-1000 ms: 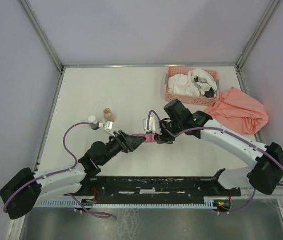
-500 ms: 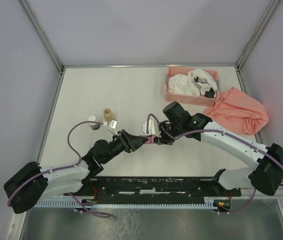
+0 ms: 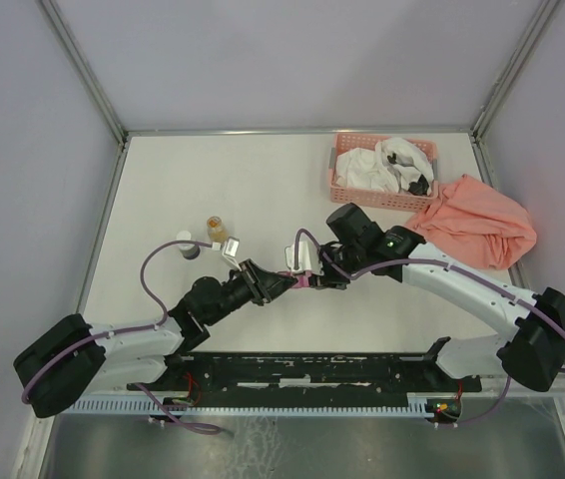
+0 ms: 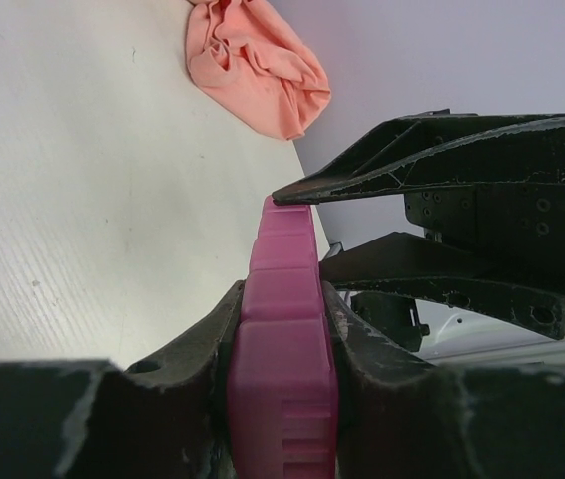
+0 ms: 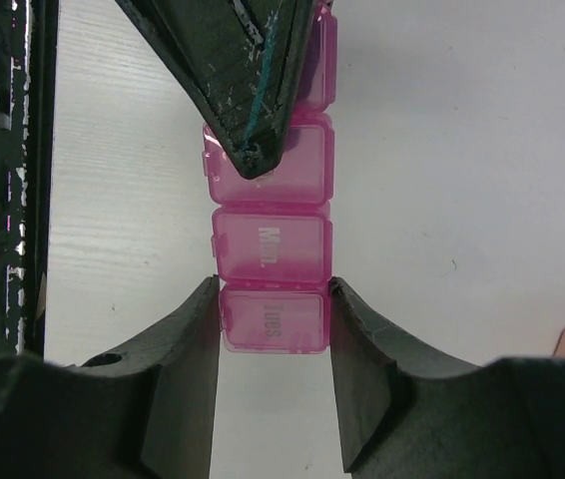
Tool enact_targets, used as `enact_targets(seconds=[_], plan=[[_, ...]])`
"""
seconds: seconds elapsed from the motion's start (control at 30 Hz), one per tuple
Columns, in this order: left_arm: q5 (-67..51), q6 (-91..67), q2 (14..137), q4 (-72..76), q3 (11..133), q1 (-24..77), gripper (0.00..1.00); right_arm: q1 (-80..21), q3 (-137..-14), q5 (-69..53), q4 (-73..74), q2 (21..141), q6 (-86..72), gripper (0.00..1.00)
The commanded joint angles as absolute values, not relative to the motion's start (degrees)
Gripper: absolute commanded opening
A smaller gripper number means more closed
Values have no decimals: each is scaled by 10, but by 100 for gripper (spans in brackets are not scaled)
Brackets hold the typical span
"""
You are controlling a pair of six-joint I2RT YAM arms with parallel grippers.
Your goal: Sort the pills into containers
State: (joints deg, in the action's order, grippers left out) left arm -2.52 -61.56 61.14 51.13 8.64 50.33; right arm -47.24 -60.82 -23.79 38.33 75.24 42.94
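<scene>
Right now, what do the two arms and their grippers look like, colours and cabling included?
The left arm and right arm have white links with bulky black joint housings. A purple cable loops along each. The left gripper and right gripper are matte black with tapering fingers, scuffed at the edges. A small green light shows on the right arm.
</scene>
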Motion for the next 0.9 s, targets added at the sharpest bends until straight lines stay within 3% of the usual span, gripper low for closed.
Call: enact_targets(seconds=[0.0,0.07,0.2,0.3,0.87], plan=[[-28,-632,611,552,103,503,9,-475,-611,-276,386,734,441,29],[-21,-637,604,548,98,503,4,-473,-618,-286,396,735,440,40],[-3,-651,577,543,84,504,3,-455,-625,-311,401,725,426,76],[12,-662,556,535,73,504,3,-437,-616,-322,389,707,420,90],[13,-677,543,530,74,503,3,-433,-583,-238,275,693,339,87]])
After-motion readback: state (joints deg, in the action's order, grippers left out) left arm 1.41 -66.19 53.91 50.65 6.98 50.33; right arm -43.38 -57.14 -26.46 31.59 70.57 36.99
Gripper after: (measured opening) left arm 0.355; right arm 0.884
